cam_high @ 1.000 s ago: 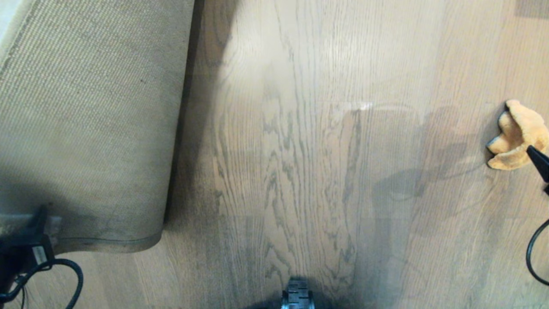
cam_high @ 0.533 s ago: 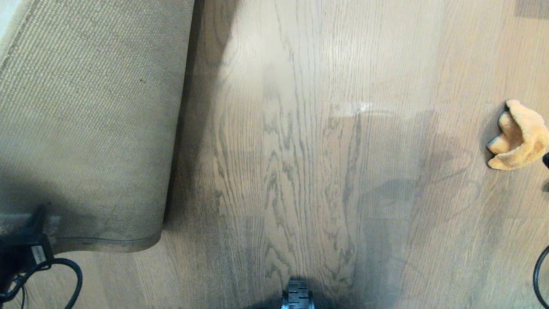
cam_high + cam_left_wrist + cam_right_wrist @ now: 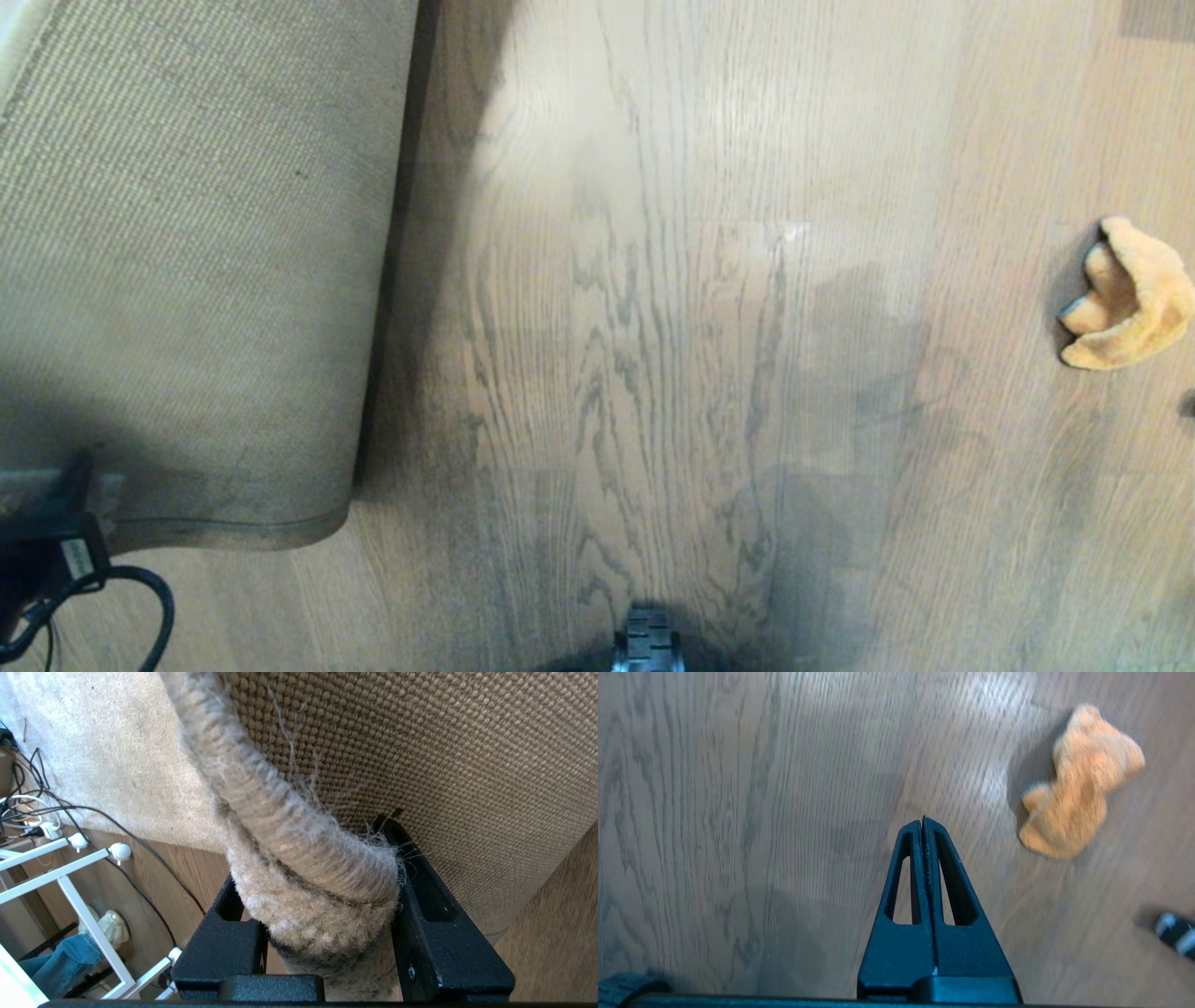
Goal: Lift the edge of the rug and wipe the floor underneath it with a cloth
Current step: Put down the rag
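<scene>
One rug edge (image 3: pixel 299 858) is pinched up in the left gripper's (image 3: pixel 327 905) jaws, its tan woven backing showing. One orange cloth (image 3: pixel 1125 294) lies crumpled on the floor (image 3: pixel 653 327), well apart; the right gripper (image 3: pixel 923 823) hangs above bare planks, jaws closed and empty.

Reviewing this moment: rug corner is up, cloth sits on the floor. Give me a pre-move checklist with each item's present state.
1. Left gripper clamped on the rug edge: ok, the border sits between its fingers.
2. Rug edge lifted, tan backing exposed: ok.
3. The floor beside the lifted rug bare for wiping: ok.
4. Cloth held by right gripper: not ok, it lies crumpled on the floor, apart from the gripper.
5. Right gripper ready to grasp: not ok, its jaws are shut and empty.
6. Small dark object near the cloth harmless: cannot tell.
</scene>
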{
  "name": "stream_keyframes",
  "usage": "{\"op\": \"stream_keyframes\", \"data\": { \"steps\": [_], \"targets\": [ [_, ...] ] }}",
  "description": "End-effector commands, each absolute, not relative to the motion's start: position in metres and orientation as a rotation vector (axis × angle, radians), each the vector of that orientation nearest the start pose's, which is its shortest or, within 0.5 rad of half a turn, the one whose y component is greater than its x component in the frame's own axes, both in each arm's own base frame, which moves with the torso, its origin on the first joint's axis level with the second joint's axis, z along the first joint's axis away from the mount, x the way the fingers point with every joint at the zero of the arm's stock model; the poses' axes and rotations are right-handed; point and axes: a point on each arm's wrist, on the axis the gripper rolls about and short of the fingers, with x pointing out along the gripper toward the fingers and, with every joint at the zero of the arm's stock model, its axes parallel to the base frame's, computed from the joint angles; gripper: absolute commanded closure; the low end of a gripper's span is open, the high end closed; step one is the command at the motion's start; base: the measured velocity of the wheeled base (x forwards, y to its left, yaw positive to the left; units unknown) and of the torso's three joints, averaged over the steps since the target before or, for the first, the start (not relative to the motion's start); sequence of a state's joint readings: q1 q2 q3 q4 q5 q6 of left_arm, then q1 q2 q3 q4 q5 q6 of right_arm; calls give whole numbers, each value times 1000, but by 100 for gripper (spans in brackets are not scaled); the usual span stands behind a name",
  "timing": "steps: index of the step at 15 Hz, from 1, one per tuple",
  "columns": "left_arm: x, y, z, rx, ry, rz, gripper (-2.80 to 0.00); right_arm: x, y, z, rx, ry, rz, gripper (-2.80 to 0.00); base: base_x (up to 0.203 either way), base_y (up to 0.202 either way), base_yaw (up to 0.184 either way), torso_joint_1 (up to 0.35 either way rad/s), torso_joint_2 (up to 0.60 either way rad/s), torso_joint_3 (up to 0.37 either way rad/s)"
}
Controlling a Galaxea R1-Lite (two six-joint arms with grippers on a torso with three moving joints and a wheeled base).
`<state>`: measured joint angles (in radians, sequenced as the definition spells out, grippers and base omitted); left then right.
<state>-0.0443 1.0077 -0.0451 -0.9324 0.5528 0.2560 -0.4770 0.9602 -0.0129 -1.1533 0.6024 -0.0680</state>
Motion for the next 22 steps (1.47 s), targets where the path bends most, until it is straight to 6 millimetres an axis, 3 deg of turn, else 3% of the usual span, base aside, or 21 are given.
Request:
{"op": "stream_keyframes", "data": {
  "steps": [1,6,10,22],
  "targets": [
    [99,7,151,258,86,507,0,62,-19,169,-203,-212,80,0,0,0,0,0,0,0],
    [93,8,151,261,95,506,0,62,-25,117,-110,255,-166,0,0,0,0,0,0,0],
    [93,8,152,259,90,506,0,41,-20,77,-12,711,-340,0,0,0,0,0,0,0],
    [92,8,150,262,96,501,0,38,-18,74,14,741,-352,0,0,0,0,0,0,0]
  ]
}}
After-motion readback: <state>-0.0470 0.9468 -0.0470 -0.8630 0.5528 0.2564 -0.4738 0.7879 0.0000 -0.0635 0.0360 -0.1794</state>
